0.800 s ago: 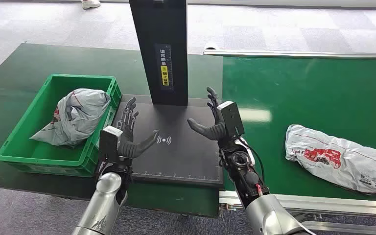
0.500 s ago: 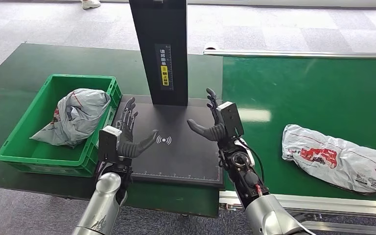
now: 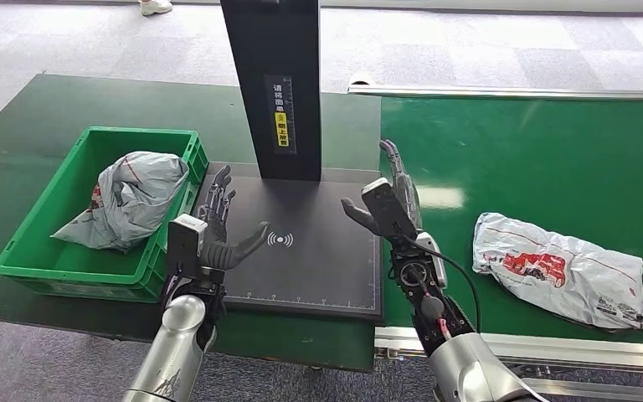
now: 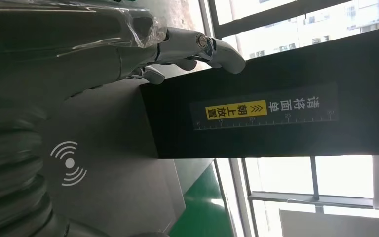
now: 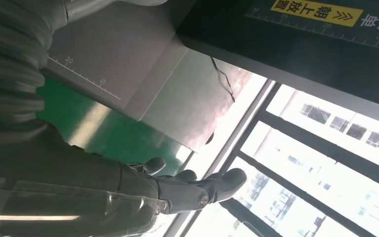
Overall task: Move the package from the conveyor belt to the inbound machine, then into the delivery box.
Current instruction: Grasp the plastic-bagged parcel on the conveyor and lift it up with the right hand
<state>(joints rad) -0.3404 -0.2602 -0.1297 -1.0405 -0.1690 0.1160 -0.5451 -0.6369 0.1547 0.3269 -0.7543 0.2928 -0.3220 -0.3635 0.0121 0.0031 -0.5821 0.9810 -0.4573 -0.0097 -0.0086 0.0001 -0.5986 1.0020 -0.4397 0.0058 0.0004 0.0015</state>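
At the table's left edge a green delivery box [image 3: 33, 251] already held one grey bag [image 3: 130, 199]. The left hand [image 3: 215, 234] hovered spread and empty over the left edge of the inbound machine [image 3: 318, 268]; the right hand [image 3: 389, 199], fingers also apart and empty, stood at the machine's right edge. The package [image 3: 561, 272] lay on the conveyor belt [image 3: 536, 159] near its front edge, ungrasped. The pickup was still to come: next, the right hand would need to reach right and down onto it.

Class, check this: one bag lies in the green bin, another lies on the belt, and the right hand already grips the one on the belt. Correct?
Not quite. The right hand is open and apart from the belt bag, as the head view shows. The other bag does lie in the bin.
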